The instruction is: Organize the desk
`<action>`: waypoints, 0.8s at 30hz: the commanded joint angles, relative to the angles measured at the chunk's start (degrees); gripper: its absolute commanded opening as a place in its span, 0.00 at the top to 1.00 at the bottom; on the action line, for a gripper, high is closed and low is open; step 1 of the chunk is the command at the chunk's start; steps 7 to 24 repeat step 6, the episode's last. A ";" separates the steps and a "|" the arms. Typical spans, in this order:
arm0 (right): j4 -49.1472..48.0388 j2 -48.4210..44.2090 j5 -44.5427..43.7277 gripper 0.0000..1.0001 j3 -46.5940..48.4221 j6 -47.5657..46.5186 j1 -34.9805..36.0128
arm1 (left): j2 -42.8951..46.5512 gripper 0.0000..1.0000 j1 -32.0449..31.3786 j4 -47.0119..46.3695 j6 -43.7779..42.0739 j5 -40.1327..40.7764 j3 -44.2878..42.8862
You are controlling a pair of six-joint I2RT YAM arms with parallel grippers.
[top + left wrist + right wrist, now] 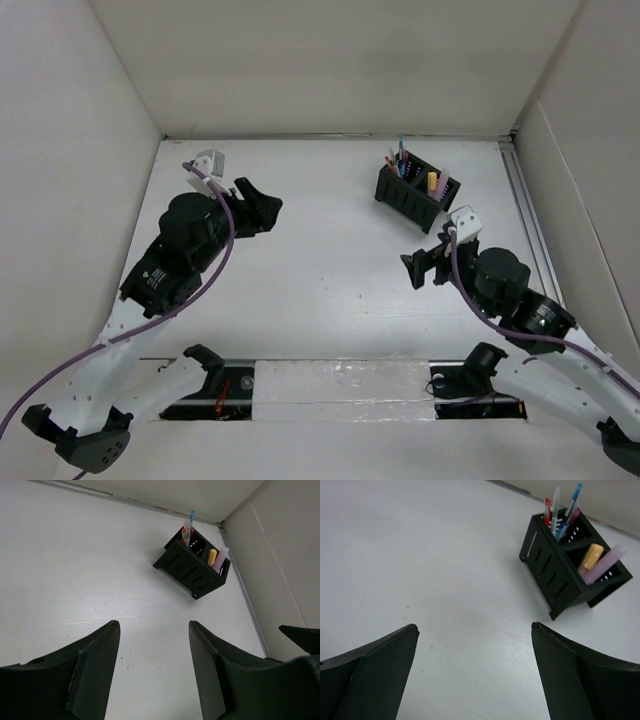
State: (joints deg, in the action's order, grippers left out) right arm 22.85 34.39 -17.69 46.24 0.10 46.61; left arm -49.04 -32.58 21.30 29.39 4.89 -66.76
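The desk point(330, 230) is a flat matte white tabletop between white walls. A black compartmented pen holder point(415, 195) stands at the back right, with several pens and two markers upright in it. It also shows in the left wrist view point(192, 565) and the right wrist view point(570, 570). My left gripper point(262, 212) is open and empty above the left part of the desk; its fingers point(95, 670) frame bare tabletop. My right gripper point(420, 266) is open and empty, in front of the holder and apart from it; its fingers point(570, 675) frame bare tabletop.
White walls point(330, 60) close in the desk at the back and both sides. A rail point(525, 210) runs along the right edge. A black-and-white rail strip point(340, 385) lies along the front edge between the arm bases.
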 commanded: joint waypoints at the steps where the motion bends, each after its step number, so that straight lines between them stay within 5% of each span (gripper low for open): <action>1: 5.28 -0.21 -4.99 0.00 -0.88 1.76 0.68 | 1.74 0.47 -0.21 0.23 1.90 -0.58 3.38; 24: 1.32 4.26 -0.77 0.00 -1.07 -2.91 0.68 | 4.03 0.45 -0.21 -0.47 6.03 2.41 7.52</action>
